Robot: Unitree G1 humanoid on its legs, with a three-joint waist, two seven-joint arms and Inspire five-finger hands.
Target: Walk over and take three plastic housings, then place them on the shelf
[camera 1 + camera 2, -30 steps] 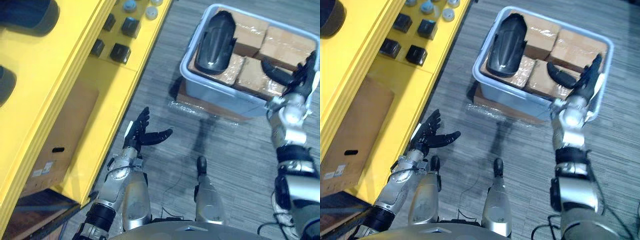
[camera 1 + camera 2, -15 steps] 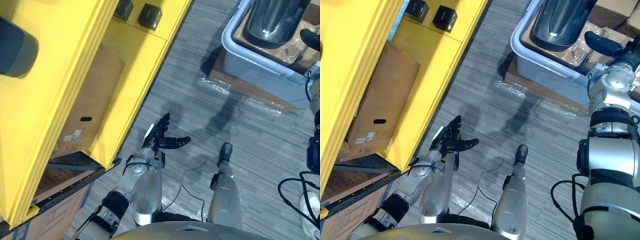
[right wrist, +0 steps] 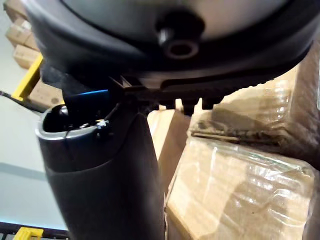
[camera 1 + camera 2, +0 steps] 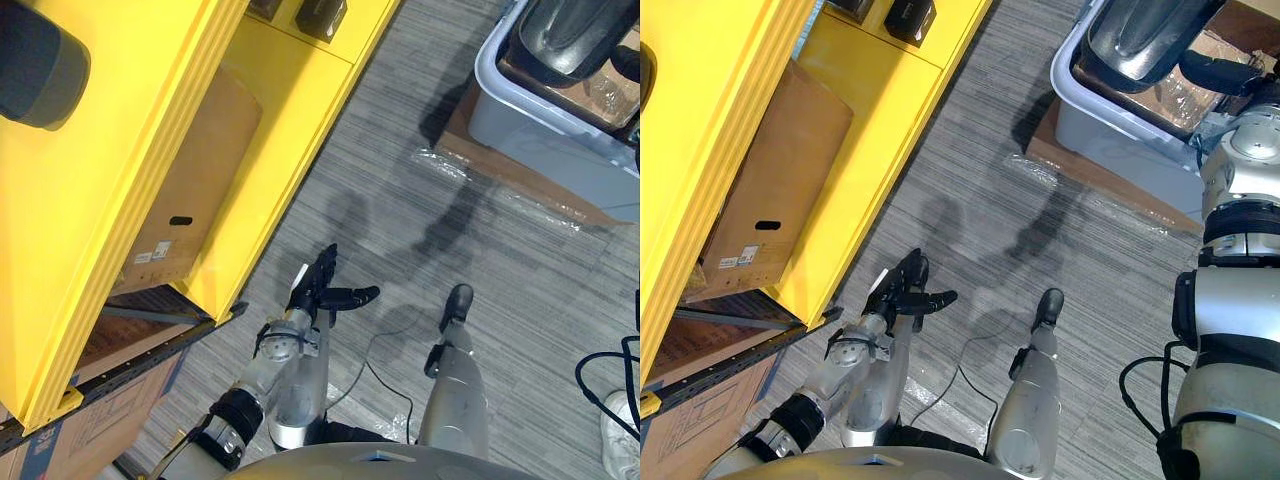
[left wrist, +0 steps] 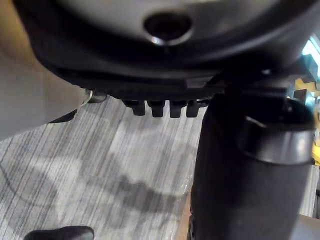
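Note:
A black plastic housing (image 4: 1145,30) lies in a grey-blue bin (image 4: 1110,115) on the floor at the upper right, on top of brown wrapped boxes (image 3: 240,200). My right hand (image 4: 1218,74) reaches over the bin's near side beside the housing, open, touching nothing I can make out. My left hand (image 4: 318,290) hangs low over the grey floor with its fingers straight and spread, open and holding nothing. The yellow shelf (image 4: 150,150) runs along the left side.
Small black blocks (image 4: 320,15) sit on a shelf level at the top, and a dark round part (image 4: 40,70) lies on the shelf's upper left. A cardboard box (image 4: 190,190) stands in the lower bay. Flat cardboard (image 4: 520,180) lies under the bin.
The whole picture has shifted with the camera: the bin now sits at the top right edge and more of the shelf's lower bay shows. Both hands keep their open pose.

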